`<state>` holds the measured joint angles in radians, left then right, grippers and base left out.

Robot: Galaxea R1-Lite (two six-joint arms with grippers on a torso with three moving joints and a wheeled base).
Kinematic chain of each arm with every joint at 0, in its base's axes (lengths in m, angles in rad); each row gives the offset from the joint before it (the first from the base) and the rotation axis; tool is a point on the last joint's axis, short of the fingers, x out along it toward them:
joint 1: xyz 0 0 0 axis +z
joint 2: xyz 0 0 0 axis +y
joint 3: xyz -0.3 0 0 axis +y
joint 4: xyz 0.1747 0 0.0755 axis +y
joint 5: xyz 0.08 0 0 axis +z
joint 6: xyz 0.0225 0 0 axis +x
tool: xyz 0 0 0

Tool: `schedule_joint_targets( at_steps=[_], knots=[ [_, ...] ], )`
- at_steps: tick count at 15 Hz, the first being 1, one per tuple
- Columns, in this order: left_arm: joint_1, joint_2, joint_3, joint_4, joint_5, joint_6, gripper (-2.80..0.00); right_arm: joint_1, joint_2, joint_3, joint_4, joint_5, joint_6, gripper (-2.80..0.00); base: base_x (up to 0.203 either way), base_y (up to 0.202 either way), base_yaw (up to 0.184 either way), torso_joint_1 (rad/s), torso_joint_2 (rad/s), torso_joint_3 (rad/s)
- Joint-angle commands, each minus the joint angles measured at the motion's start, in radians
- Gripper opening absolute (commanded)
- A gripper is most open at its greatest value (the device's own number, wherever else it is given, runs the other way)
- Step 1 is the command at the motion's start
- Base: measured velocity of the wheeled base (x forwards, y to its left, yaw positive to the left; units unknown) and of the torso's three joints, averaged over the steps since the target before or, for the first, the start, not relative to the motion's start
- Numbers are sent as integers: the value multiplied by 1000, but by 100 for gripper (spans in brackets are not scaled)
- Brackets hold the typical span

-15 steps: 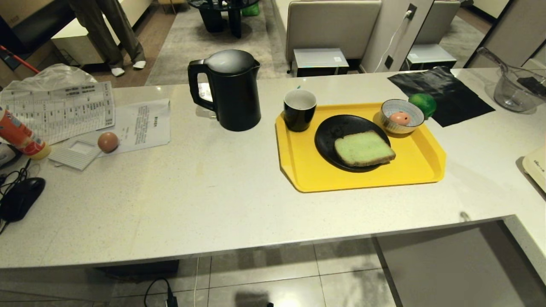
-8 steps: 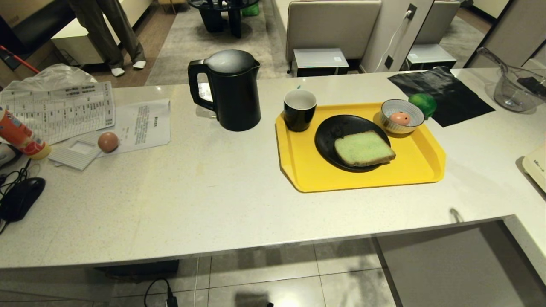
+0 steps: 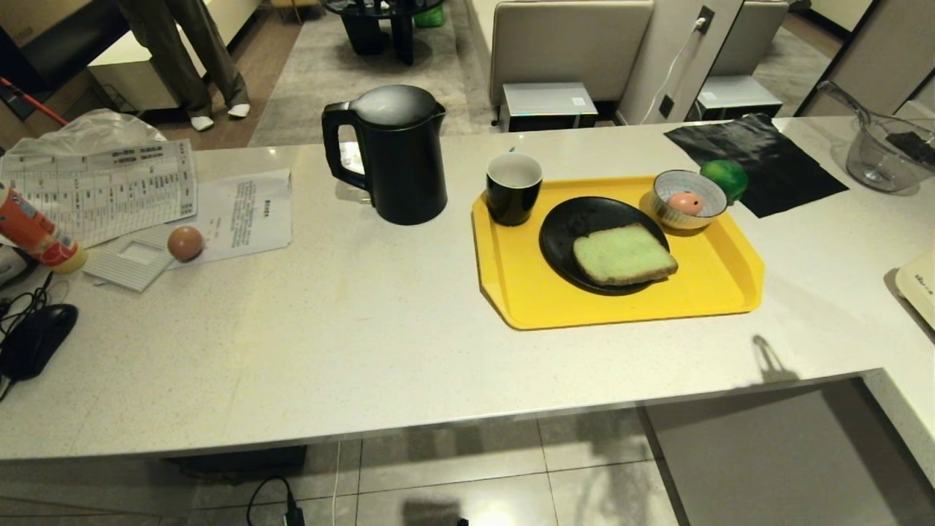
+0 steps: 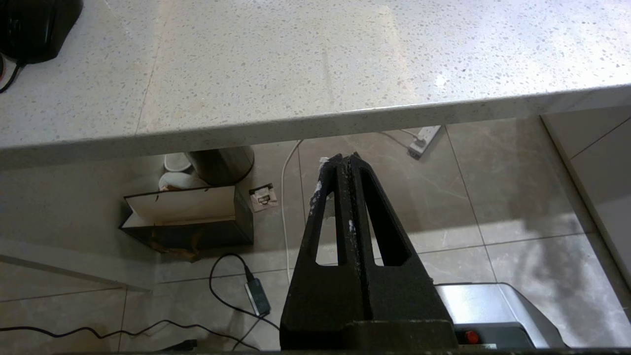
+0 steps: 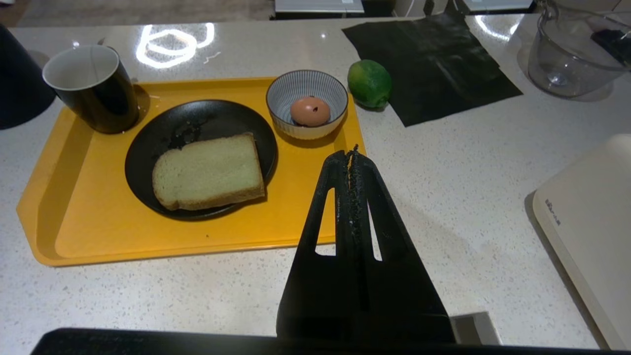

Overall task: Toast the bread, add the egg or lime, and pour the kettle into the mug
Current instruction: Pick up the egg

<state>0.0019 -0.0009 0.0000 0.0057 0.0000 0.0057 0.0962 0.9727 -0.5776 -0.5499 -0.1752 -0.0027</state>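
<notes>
Three views of the start of the toasting step. Head view: neither arm shows. The kettle (image 3: pixel 398 153) stands on the counter (image 3: pixel 350 343), left of the yellow tray (image 3: pixel 723 288). On the tray are the mug (image 3: pixel 513 188), a black plate (image 3: pixel 566 226) bearing the bread (image 3: pixel 623 255), and a striped bowl (image 3: pixel 689 199) holding an egg (image 3: pixel 685 202). The lime (image 3: pixel 724 179) lies just off the tray's far right corner, at the edge of a black sheet (image 3: pixel 767 157). A second egg (image 3: pixel 185 242) rests on papers at far left.

Left wrist view: the left gripper (image 4: pixel 347 160) hangs below the counter edge over the floor, fingers pressed together and empty.

Right wrist view: the right gripper (image 5: pixel 353 154) hovers above the counter near the tray's right rim, jaws closed and holding nothing, aimed toward the bowl. The bread lies flat, so a good pick likely needs the fingers spread first, then brought in low at an overhanging crust edge. No toaster is clearly identifiable.
</notes>
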Motion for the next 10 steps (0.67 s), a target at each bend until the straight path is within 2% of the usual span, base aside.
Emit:
schedule_joint_targets(
  at_steps=[1,4,6,8,10],
  knots=[
    [0,-1,1,0,0,0,-280,0,-37,-24,62,3,1,-280,0,0,0,0,0,0],
    [0,-1,2,0,0,0,-280,-1,-136,4,132,32,1,-280,0,0,0,0,0,0],
    [1,-1,1,0,0,0,-280,-9,-243,47,168,112,0,-280,0,0,0,0,0,0],
    [1,1,1,0,0,0,-280,-28,-377,137,196,191,0,-280,0,0,0,0,0,0],
    [1,-1,1,0,0,0,-280,-47,-500,282,204,261,0,-280,0,0,0,0,0,0]
  ],
)
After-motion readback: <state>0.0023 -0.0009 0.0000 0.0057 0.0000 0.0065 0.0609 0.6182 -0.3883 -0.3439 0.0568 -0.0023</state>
